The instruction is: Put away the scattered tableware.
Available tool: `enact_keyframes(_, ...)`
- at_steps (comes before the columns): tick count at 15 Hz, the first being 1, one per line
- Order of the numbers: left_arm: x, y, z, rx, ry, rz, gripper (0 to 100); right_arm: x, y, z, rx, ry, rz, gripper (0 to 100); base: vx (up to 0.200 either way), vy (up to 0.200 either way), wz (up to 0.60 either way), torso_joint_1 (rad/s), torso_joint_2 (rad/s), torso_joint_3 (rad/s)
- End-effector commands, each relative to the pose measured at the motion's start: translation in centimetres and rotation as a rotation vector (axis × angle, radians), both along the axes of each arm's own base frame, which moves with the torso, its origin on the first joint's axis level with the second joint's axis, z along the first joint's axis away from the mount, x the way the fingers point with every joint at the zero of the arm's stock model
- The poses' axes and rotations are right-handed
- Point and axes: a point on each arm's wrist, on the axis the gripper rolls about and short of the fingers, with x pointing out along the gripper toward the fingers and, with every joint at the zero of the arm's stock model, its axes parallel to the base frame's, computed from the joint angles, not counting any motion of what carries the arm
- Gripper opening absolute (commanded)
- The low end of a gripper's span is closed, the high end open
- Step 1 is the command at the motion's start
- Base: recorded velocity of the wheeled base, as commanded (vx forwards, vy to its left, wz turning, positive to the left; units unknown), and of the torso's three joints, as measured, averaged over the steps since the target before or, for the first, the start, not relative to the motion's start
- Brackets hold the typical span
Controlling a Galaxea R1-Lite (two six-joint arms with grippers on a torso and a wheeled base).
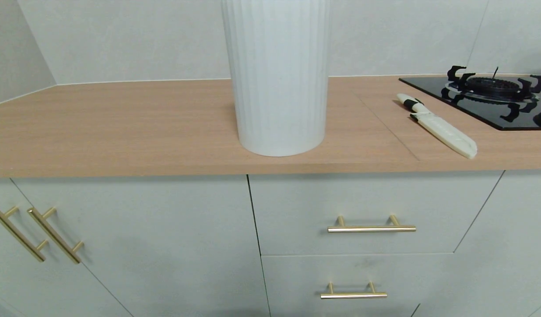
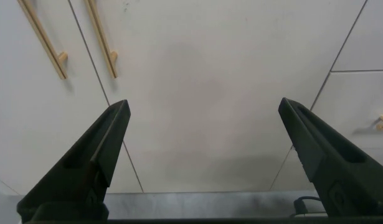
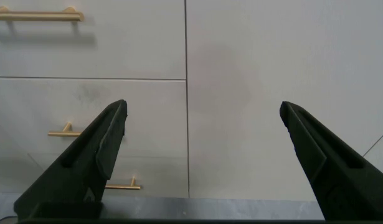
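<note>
- Counter (image 1: 120, 127): a wood-tone worktop running the width of the head view, with a pale wall (image 1: 120, 39) behind it.
- Holder (image 1: 279, 79): a tall white ribbed cylinder standing upright near the front edge at mid-counter. Its top is cut off by the frame, so its contents cannot be told. It is the likely place to put tableware.
- Knife (image 1: 437, 127): cream-coloured and lying flat on the counter, well to the right of the holder and just beside the hob. It lies at an angle, with the narrow black-banded end farther back and the broad end toward the front edge.
- Handling (judgement): the knife is probably light and stiff. It sits low on the board and looks smooth, so it may slide under a pinch. The pale blade or sheath may be brittle. Best hold is across the narrow banded end, which is likely the handle, keeping off the broad stretch.
- Hob (image 1: 486, 101): black glass with a burner grate, at the far right.
- Left gripper (image 2: 202, 106): fingers spread wide with nothing between them, low down and facing the cabinet doors (image 2: 197, 81).
- Right gripper (image 3: 202, 106): fingers also spread wide and empty, facing the drawers (image 3: 85, 106) with their brass handles (image 3: 35, 15).
- Status (judgement): the knife is untouched. The right arm is on the knife's side of the counter.
</note>
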Motion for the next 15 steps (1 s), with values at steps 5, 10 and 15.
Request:
enact_keyframes(5, 0.00, 0.00, 0.00, 0.000, 0.000, 0.000, 100, 0.01, 0.00, 0.00, 0.000, 0.001, 0.001, 100, 0.000, 0.000, 0.00, 0.000, 0.00, 0.000)
enact_keyframes(10, 0.00, 0.00, 0.00, 0.000, 0.000, 0.001, 100, 0.01, 0.00, 0.00, 0.000, 0.001, 0.001, 100, 0.000, 0.000, 0.00, 0.038, -0.14, -0.121)
enact_keyframes(15, 0.00, 0.00, 0.00, 0.000, 0.000, 0.000, 100, 0.01, 0.00, 0.00, 0.000, 0.001, 0.001, 100, 0.000, 0.000, 0.00, 0.120, -0.42, -0.304)
